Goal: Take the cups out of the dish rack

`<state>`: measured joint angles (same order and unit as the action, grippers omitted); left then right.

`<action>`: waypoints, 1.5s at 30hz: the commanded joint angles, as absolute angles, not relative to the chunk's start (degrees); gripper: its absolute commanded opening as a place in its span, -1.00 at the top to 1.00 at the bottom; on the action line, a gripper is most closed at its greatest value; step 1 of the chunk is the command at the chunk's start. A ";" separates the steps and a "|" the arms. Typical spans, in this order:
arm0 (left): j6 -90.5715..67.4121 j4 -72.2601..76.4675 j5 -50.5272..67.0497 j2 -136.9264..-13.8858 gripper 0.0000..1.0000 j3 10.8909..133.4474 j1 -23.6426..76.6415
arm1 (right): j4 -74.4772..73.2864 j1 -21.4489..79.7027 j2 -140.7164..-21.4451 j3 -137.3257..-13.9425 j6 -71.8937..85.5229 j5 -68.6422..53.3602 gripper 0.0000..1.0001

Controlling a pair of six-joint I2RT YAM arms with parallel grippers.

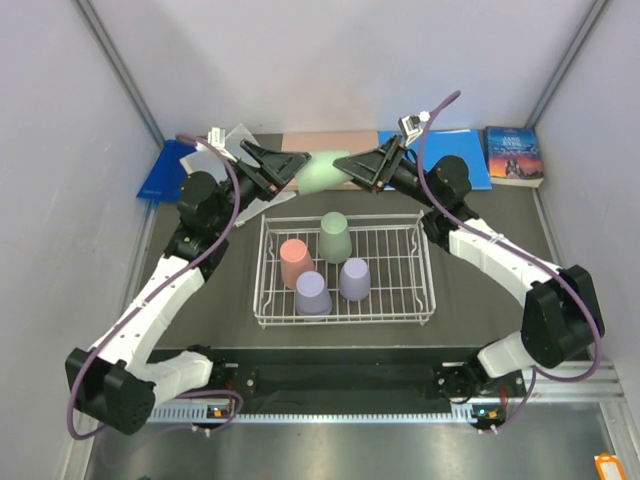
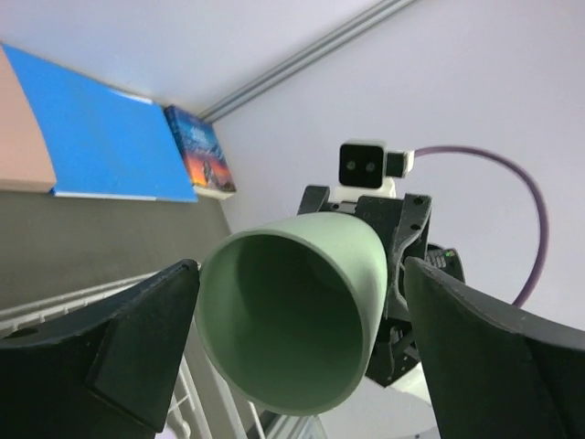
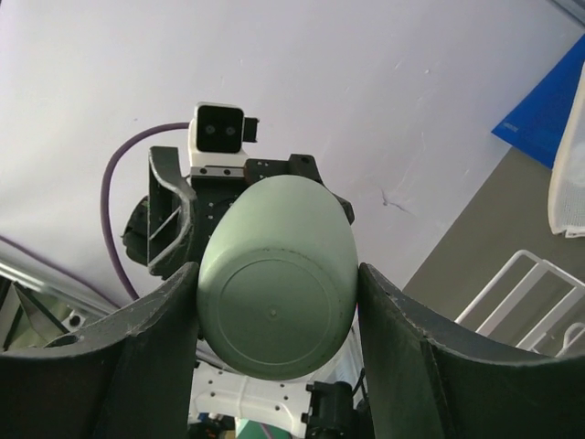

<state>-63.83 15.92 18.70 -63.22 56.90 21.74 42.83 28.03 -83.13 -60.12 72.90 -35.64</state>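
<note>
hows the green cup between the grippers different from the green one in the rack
The held green cup lies on its side in the air beyond the dish rack; the racked green cup stands mouth down on the grid. The right gripper clamps the held green cup's base, with the left gripper open around its mouth; no gripper touches the racked green cup. Both are plain tapered tumblers.

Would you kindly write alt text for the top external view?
A sage green plastic cup hangs sideways between both grippers, beyond the white wire dish rack: right gripper clamping it, left gripper open. Four cups stand inverted in the rack.
</note>
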 commanded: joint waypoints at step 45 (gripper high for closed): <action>-58.63 10.91 22.77 -61.79 1.00 57.92 23.03 | 42.83 31.64 -88.16 -62.92 65.94 -35.51 1.00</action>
